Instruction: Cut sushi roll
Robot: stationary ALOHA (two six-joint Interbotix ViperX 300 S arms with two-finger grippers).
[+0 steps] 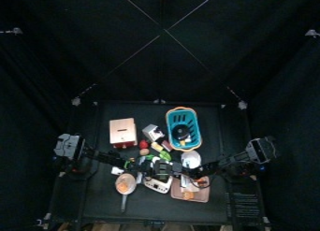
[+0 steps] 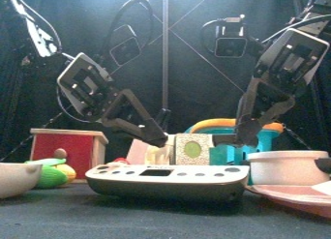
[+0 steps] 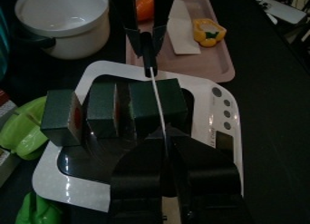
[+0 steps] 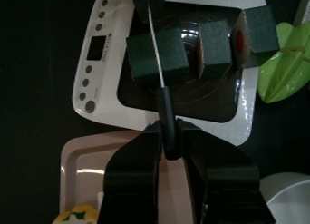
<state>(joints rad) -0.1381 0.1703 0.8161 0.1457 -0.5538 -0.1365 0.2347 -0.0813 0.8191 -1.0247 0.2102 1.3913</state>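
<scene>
The sushi roll [image 3: 103,105] lies as dark green blocks side by side on a white toy induction cooktop. My left gripper [image 3: 164,148] sits low over the cooktop, its jaws around the tip of the knife blade. The knife [image 3: 145,55] comes in from the far side, its thin blade edge-down on the roll. In the right wrist view my right gripper [image 4: 169,141] is shut on the knife [image 4: 164,105] by its black handle, with the blade running over the sushi roll [image 4: 212,51] on the cooktop [image 4: 103,55].
A white pot [image 3: 54,19] and a pink tray [image 3: 224,55] with a yellow pepper [image 3: 209,33] stand beyond the cooktop. Green toy vegetables [image 3: 18,137] lie beside it. A red box [image 1: 123,131] and a blue basket [image 1: 182,125] stand at the back.
</scene>
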